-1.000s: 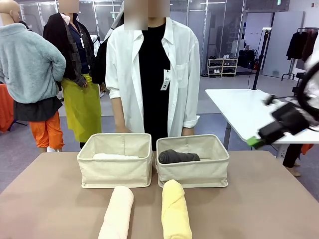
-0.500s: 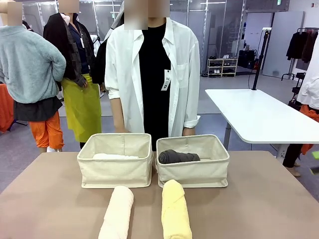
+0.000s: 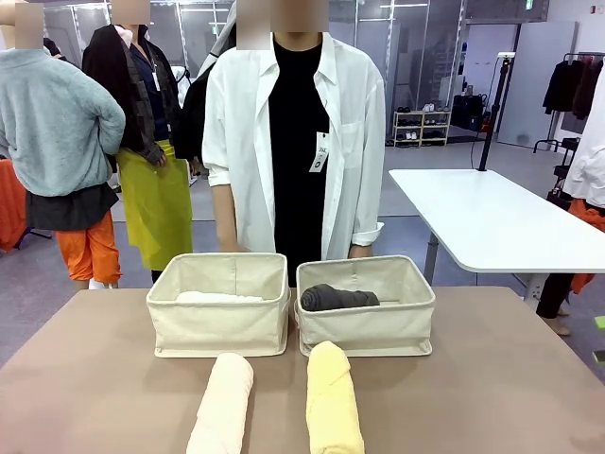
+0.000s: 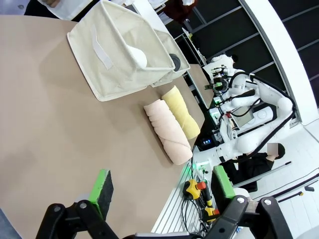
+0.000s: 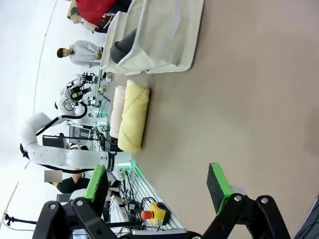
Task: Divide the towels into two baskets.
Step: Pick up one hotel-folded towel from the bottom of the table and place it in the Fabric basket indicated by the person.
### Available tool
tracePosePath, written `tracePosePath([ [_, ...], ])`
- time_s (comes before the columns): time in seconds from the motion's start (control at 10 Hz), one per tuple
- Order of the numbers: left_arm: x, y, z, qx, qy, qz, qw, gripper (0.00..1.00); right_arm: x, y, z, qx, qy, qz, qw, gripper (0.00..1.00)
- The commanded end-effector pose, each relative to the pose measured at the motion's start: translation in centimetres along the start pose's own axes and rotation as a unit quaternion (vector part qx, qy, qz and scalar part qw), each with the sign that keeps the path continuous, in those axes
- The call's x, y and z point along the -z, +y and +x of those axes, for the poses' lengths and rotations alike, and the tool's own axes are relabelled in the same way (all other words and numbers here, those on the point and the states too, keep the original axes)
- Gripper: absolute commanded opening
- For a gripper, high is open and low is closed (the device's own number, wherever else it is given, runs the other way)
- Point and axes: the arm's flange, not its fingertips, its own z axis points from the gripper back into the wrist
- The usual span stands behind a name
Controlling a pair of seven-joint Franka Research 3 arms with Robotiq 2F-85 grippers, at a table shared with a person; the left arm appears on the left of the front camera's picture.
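Left claw (image 4: 162,185): jaws wide apart, nothing between the green pads, hanging over bare desk (image 3: 492,378) off to the robot's left of the towels

Right claw (image 5: 157,181): same, spread and empty, over the right side of the desk, well apart from any towel

Nearest the robot, two rolls lie on the desk side by side, not touching, long axis pointing away toward the baskets: cream towel (image 3: 223,402) on the left, pale yellow towel (image 3: 333,402) on the right

Just behind them are the two bins, close together: left basket (image 3: 217,326) and right basket (image 3: 367,329)

Dark grey towel (image 3: 336,298) lies crosswise in the right one

White towel (image 3: 217,297) is probably in the left one, only a pale strip shows over the front wall

Person (image 3: 298,142) stands behind the baskets, hands hidden behind them

Judgement: split is half done, one roll per basket and two to go, and no pick is in hand at the moment

Likely next step is one arm per roll, left for cream, right for yellow, each into the basket straight ahead of it

The move calls for coming down at mid-length with jaws across the roll, closing enough to bite soft terry without squashing it loose, lifting clear of the front wall, then a quarter turn so it lies crosswise like the grey one

Risk: ends sag or the roll unwinds in the lift
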Motion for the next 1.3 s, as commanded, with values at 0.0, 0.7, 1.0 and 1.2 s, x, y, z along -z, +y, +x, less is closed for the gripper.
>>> tracePosePath([
  [0.0,-0.1,-0.5,-0.4,0.004,0.002,0.002,1.000,1.00,-0.7,1.2,-0.5,-0.015,0.003,0.002,1.000,1.00],
  [0.7,-0.1,-0.5,-0.4,0.004,0.002,0.002,1.000,1.00,-0.7,1.2,-0.5,-0.015,0.003,0.002,1.000,1.00],
  [1.0,-0.1,-0.5,-0.4,0.004,0.002,0.002,1.000,1.00,-0.7,1.2,-0.5,-0.015,0.003,0.002,1.000,1.00],
  [1.2,-0.1,-0.5,-0.4,0.004,0.002,0.002,1.000,1.00,1.4,3.7,-0.1,0.000,-0.010,-0.026,1.000,1.00],
])
